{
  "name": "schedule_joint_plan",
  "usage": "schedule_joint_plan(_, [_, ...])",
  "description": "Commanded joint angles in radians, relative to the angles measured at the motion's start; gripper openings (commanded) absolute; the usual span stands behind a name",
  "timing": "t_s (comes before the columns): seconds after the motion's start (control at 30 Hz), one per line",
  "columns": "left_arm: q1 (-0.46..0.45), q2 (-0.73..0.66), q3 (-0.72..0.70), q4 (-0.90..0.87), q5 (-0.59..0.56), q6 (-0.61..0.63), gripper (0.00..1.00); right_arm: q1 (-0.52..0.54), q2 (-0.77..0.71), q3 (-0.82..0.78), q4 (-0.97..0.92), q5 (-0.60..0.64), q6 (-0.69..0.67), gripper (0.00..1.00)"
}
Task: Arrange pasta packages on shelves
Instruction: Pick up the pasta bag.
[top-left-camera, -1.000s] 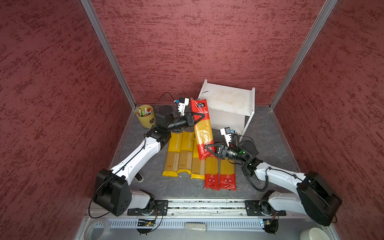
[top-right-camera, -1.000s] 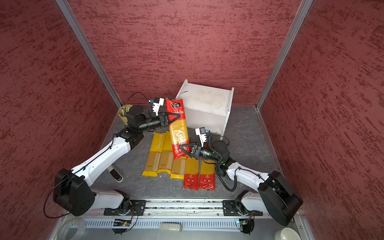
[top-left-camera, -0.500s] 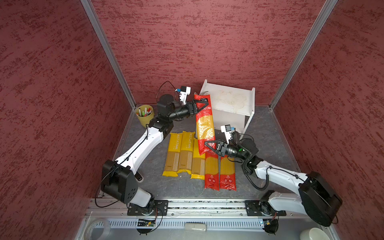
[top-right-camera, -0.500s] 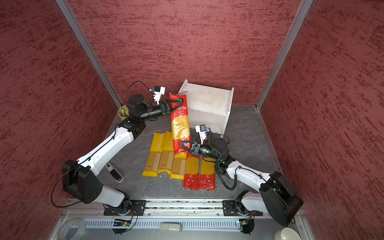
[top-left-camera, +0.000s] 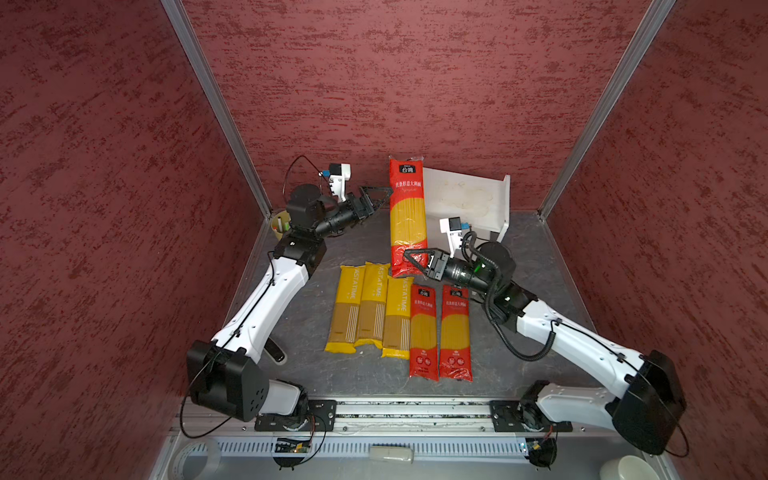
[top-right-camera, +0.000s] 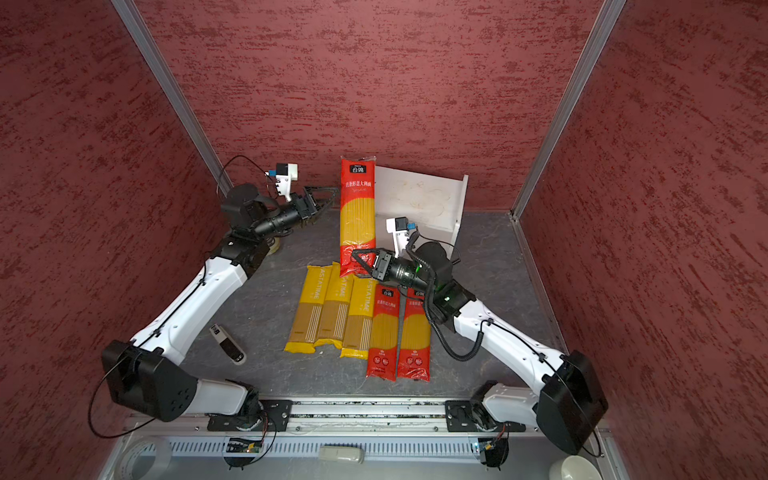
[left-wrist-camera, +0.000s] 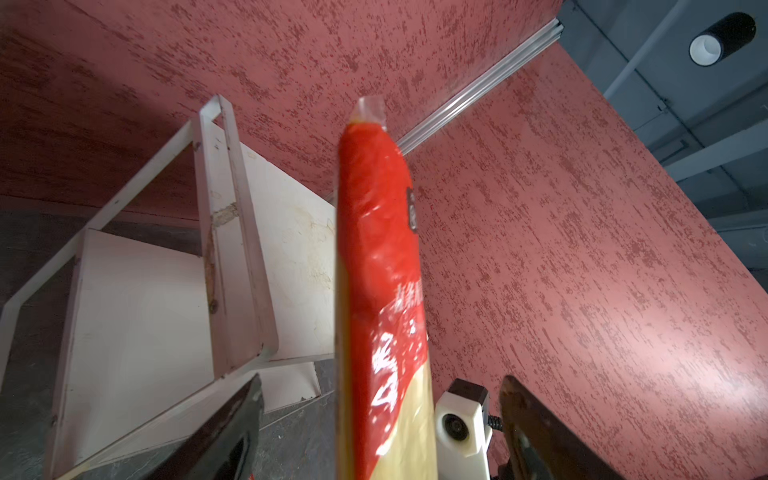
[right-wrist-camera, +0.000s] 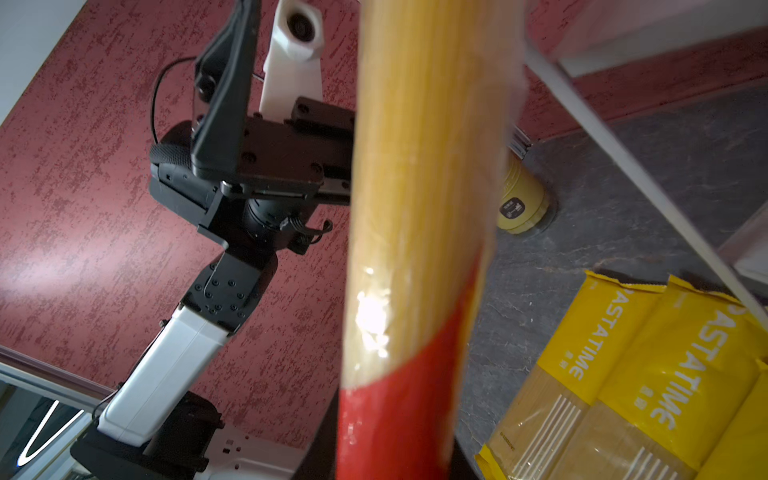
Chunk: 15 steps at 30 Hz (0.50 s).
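Red bag (top-left-camera: 408, 216) stands upright, long axis vertical, pinched at its lower end by the right gripper (top-left-camera: 412, 259); the left gripper (top-left-camera: 384, 197), jaws wide, sits beside its upper part, with the shelf (top-left-camera: 467, 195) close behind.

glossy plastic pasta bag (top-left-camera: 408, 216), rough matt walls (top-left-camera: 374, 83)

Shelves (top-left-camera: 469, 195) partly behind red package (top-left-camera: 408, 216)
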<state>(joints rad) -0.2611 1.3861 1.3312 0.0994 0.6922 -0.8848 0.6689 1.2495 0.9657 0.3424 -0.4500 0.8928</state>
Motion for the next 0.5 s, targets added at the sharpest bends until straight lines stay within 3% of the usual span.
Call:
schedule_joint_plan(0.0, [0.017,-0.046,-0.016,-0.060,-0.042,0.027,0.89,-0.015,-0.003,0.148,0.040,0.096,-0.050,0.08])
schedule_joint_plan(0.27, [-0.035,-0.131,-0.107,-0.099,-0.135,0.048,0.88,-0.098,0.138,0.471,-0.321,0.221,0.016,0.15])
schedule_joint_plan(0.47, [-0.086,-0.172,-0.175,-0.098,-0.172,0.056,0.88,-0.120,0.261,0.631,-0.460,0.231,0.009,0.20])
